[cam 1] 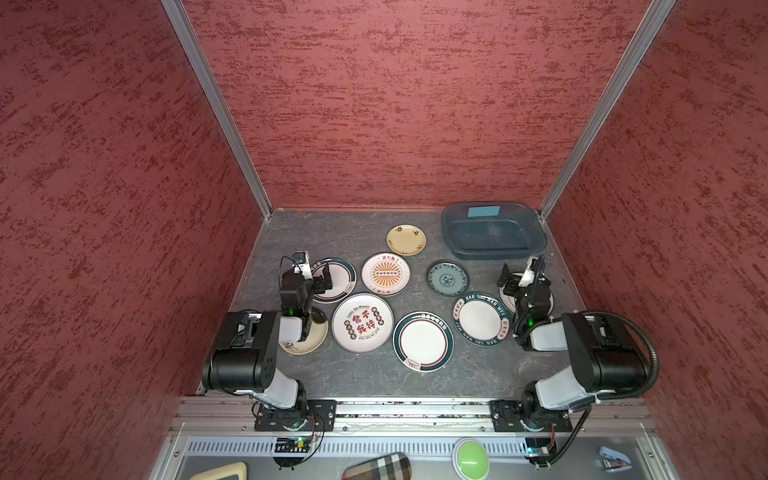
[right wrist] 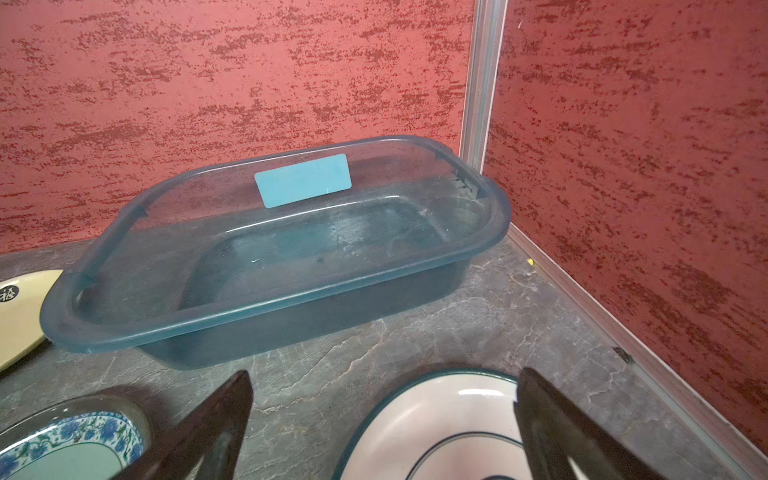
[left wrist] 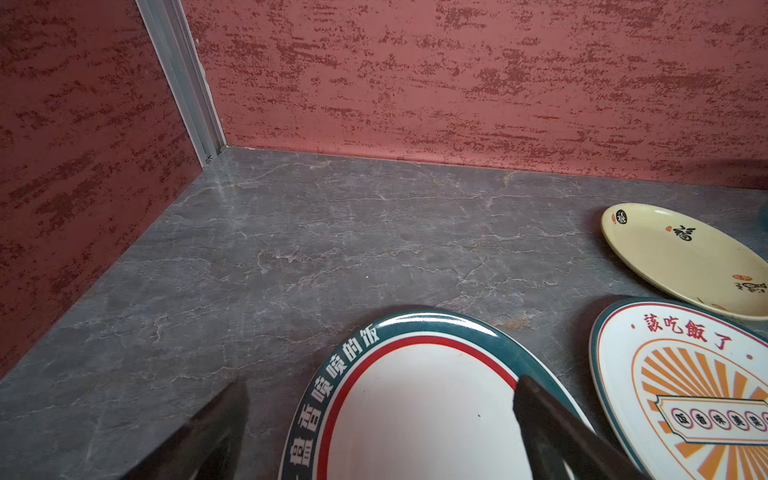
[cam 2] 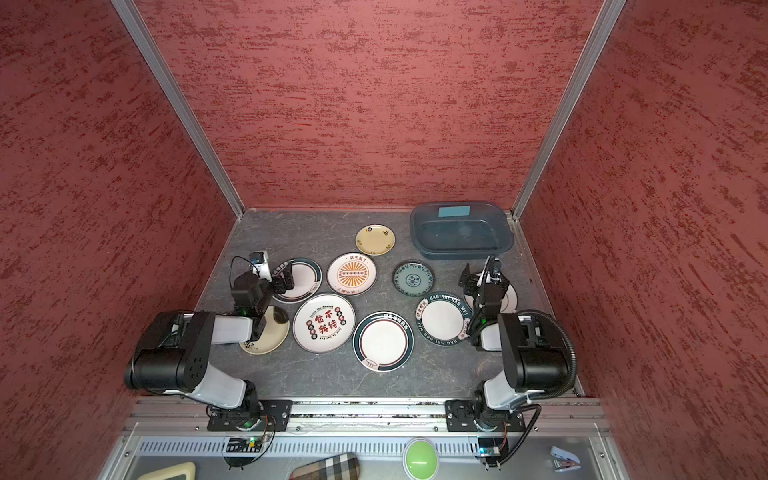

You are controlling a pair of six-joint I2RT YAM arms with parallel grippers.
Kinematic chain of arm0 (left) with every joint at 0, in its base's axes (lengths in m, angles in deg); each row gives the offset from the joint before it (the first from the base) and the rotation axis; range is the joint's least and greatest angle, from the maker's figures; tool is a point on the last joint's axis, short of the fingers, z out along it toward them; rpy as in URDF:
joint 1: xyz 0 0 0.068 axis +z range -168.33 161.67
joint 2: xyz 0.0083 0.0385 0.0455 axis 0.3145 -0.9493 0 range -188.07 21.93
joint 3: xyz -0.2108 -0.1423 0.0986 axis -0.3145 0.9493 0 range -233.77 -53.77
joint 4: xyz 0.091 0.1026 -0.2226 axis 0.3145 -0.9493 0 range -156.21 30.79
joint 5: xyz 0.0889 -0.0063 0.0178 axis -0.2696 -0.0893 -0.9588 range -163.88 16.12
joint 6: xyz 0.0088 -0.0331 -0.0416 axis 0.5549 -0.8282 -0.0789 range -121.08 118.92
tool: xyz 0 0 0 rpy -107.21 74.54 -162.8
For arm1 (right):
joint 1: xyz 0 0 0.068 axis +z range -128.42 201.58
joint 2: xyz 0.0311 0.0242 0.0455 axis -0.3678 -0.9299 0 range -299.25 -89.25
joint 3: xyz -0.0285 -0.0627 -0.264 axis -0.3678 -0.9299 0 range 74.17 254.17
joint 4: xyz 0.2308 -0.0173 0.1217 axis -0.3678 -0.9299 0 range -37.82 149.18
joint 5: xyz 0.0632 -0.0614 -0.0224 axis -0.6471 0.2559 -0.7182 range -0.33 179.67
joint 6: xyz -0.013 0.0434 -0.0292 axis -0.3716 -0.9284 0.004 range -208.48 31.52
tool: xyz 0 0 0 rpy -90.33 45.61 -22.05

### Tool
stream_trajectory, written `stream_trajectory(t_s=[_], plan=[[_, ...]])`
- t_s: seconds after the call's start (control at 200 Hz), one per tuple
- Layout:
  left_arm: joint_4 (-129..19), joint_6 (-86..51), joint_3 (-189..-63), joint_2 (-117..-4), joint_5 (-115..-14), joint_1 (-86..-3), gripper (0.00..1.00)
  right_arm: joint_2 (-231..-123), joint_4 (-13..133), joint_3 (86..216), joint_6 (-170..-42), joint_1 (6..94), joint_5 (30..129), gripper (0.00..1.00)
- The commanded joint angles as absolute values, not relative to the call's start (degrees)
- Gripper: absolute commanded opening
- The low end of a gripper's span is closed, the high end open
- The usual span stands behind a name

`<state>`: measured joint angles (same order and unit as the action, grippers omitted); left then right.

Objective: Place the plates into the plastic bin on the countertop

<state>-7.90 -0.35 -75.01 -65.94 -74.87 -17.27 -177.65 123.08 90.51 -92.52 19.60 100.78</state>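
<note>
Hovering over the teal-rimmed plate (cam 1: 343,283) at 9 o'clock on the countertop (cam 1: 374,382), the left claw (cam 1: 321,279) stands fully spread and holds nothing. In the left wrist view one finger (left wrist: 557,428) hangs above that plate's white centre and the other above bare countertop just beside the rim. Contact cannot be confirmed.

The right claw (cam 1: 521,274) at 3 o'clock is likewise spread wide and empty, poised over a ringed white plate (right wrist: 436,419).

The bin (cam 1: 494,252) sits at 1 o'clock in the far right corner. Nine plates (cam 2: 324,322) lie flat on the countertop, all outside the bin.

Noted:
- sunburst plate (cam 1: 385,274) and small cream plate (cam 1: 406,240) toward 12 o'clock
- blue-patterned plate (cam 1: 447,278) at 2 o'clock
- lettered-rim plate (cam 1: 480,318) at 4 o'clock
- red-character plate (cam 1: 362,323) near centre
- second teal-rimmed plate (cam 1: 423,340) at 6 o'clock
- larger cream plate (cam 1: 309,343) at 8 o'clock, lying partly under the left arm (cam 1: 249,340)
</note>
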Motion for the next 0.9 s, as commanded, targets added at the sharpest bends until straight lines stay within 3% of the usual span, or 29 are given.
stream_trajectory(t_s=[0.0,0.897], plan=[[-8.06,-0.85,-75.66,-66.12,-73.83,-16.90,0.99,-177.73,125.85,90.09,-91.39,19.46,99.60,0.99],[-8.16,-0.92,-75.67,-66.12,-73.44,-16.72,0.99,-177.67,126.02,89.99,-91.12,19.82,100.48,0.99]])
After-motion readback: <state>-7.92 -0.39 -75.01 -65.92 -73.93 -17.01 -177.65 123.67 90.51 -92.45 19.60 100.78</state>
